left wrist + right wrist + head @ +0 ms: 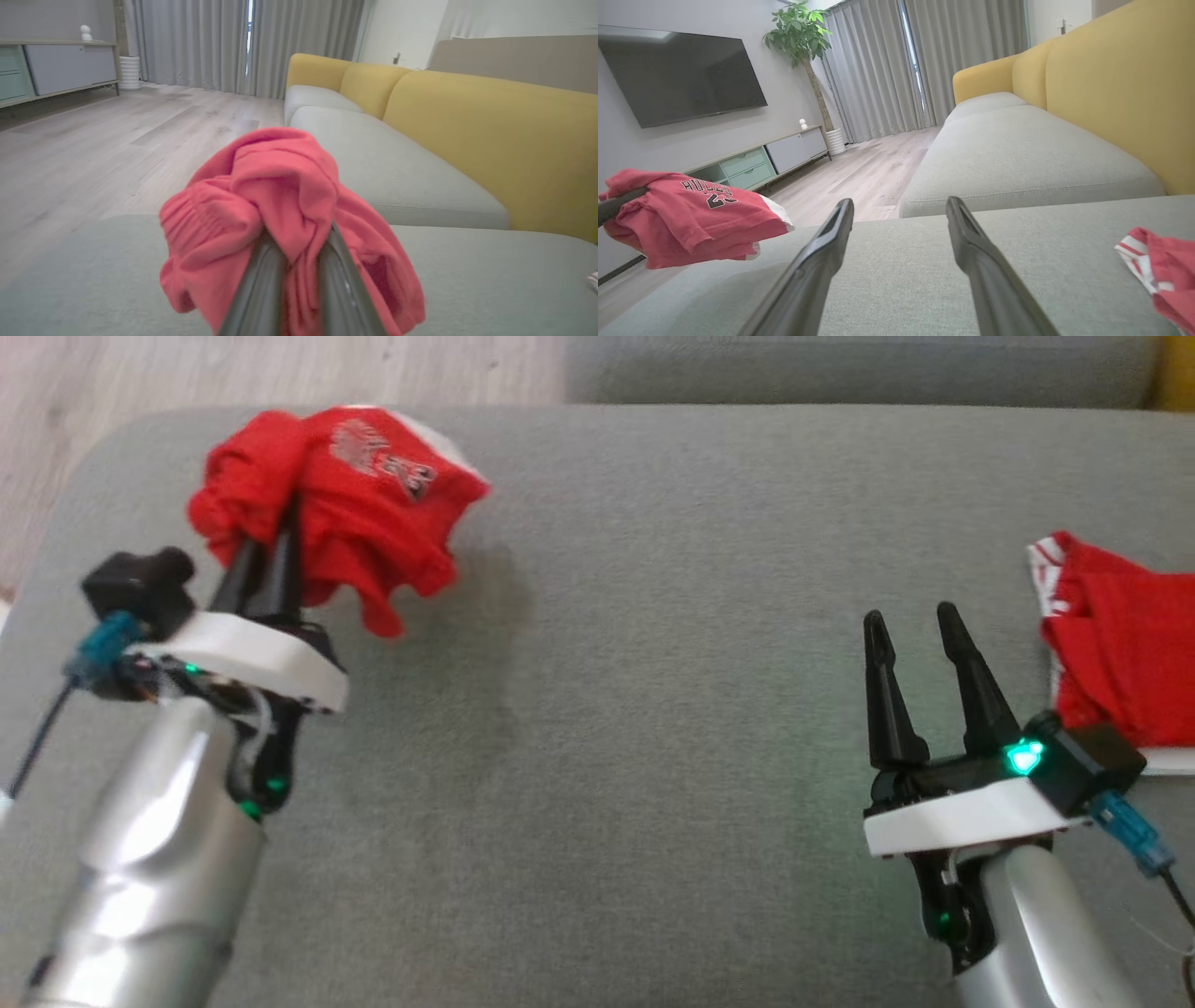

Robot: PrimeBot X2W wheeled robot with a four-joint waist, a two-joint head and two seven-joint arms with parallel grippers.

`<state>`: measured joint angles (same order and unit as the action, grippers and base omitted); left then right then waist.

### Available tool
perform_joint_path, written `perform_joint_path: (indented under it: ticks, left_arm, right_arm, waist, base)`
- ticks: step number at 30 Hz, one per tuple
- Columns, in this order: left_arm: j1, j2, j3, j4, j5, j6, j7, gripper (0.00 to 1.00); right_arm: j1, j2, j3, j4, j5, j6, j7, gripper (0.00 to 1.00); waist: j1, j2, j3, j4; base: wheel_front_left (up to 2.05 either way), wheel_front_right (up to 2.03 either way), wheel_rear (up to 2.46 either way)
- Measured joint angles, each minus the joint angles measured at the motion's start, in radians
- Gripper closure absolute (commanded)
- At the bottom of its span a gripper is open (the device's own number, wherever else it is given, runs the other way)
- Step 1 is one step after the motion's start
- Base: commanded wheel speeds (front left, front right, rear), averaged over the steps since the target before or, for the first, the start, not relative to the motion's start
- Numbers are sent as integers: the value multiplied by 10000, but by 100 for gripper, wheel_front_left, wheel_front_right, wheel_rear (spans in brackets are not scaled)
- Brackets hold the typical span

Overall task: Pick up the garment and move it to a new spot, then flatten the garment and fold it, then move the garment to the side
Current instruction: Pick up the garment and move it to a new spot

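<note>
Left gripper (269, 546) clamped on the bunched red garment (373, 513), hanging clear above the far-left end of the grey cushion (653, 691); right gripper (913, 621) spread, empty. Carry it high toward the open middle so nothing drags, well away from the 2nd red piece (1130, 653) at right.

Two red garments (373, 513) (1120, 653), two claws (271, 537) (910, 613), one grey seat (653, 709), one television (682, 74), one potted plant (798, 28)

clear: cushion (635, 709) centre | blocked: raised garment (345, 513) left; red cloth (1120, 653) right, probably lying flat
</note>
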<state>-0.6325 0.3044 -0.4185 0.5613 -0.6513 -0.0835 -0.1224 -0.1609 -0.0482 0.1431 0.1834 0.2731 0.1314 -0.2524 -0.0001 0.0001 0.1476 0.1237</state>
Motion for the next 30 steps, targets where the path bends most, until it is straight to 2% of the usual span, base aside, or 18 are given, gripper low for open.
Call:
perform_joint_path:
  ticks: [6, 10, 13, 19, 20, 21, 22, 26, 30]
  left_arm:
    - [773, -345, -359, -1802, 2, 736, 593, 100]
    - [924, -794, -702, -2610, 8, 1156, 886, 100]
    - [927, -1124, -938, -2871, 61, 1383, 963, 100]
    - [833, -1645, -1337, -2663, 349, 1553, 968, 100]
    - [794, -1695, -1340, -2506, 359, 1563, 928, 83]
    - [739, -1714, -1367, -2303, 424, 1597, 848, 20]
    - [651, -1741, -1381, -2080, 522, 1632, 757, 0]
    - [220, -1778, -1300, -1348, 673, 1726, 174, 0]
    - [173, -1743, -1202, -957, 667, 1613, -349, 0]
  right_arm:
    - [103, 0, 46, -48, 211, 0, 0, 0]
    - [85, 2, 130, -102, 291, 0, 0, 0]
    - [62, 0, 198, -148, 385, 0, 0, 0]
    - [-85, 2, 351, -291, 545, 0, 0, 0]
    - [-158, 2, 366, -307, 568, 0, 0, 0]
    - [-206, 2, 376, -341, 602, 0, 0, 0]
    - [-226, 2, 382, -376, 614, 0, 0, 0]
    - [-227, 0, 389, -399, 614, 0, 0, 0]
    - [-206, 2, 280, -403, 612, 0, -2, 0]
  waist:
    - [0, 0, -197, -546]
    - [0, 0, -154, -1009]
    - [1, 0, -43, -1412]
    - [1, 0, 350, -2280]
    - [2, 0, 427, -2422]
    - [2, 0, 499, -2556]
    - [2, 0, 570, -2683]
    - [3, 0, 813, -3076]
    - [2, 0, 855, -3053]
  base:
    - [0, 0, 0]
    - [0, 0, 0]
    - [0, 0, 0]
    - [0, 0, 0]
    - [0, 0, 0]
    - [0, 0, 0]
    - [0, 0, 0]
    - [0, 0, 0]
    - [0, 0, 0]
